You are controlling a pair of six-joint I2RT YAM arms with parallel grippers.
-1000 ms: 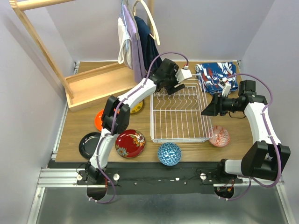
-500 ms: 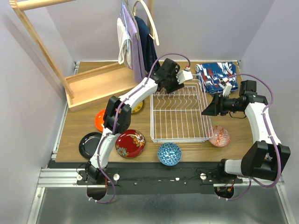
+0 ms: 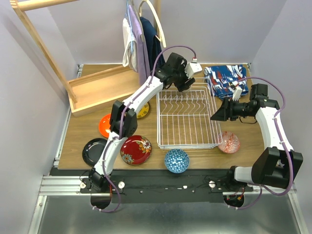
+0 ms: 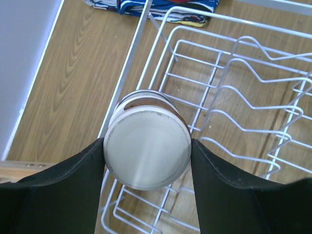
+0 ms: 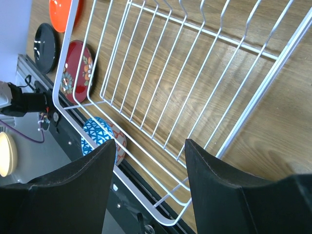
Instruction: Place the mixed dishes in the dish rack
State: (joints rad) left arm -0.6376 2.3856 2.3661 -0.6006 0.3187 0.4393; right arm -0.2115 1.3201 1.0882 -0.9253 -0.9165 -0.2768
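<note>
Pinching the grey-beige cup (image 4: 147, 146) by its sides, the left jaws press their black fingers (image 4: 73, 180) against its smooth, matte round wall. The cup's flat pale base faces the wrist camera and a brownish edge shows behind it, so its long axis runs away from the wrist, mouth pointing down toward the dish rack (image 4: 229, 102). It hangs over the rack's white wire rim near the middle of the far side, close to the blue-red patterned cloth (image 3: 225, 80). The left arm (image 3: 141, 97) is stretched far out across the wooden table (image 3: 87, 134) to get there. The right jaws are spread apart with nothing between them, hovering at the right rim of the dish rack (image 5: 161, 73); the right arm (image 3: 270, 122) is bent at the elbow, its forearm pointing left. On the table lie the orange plate (image 3: 103, 125), black plate (image 3: 92, 151), red floral plate (image 3: 135, 149), blue bowl (image 3: 176, 161) and pink bowl (image 3: 228, 142), all outside the rack.
</note>
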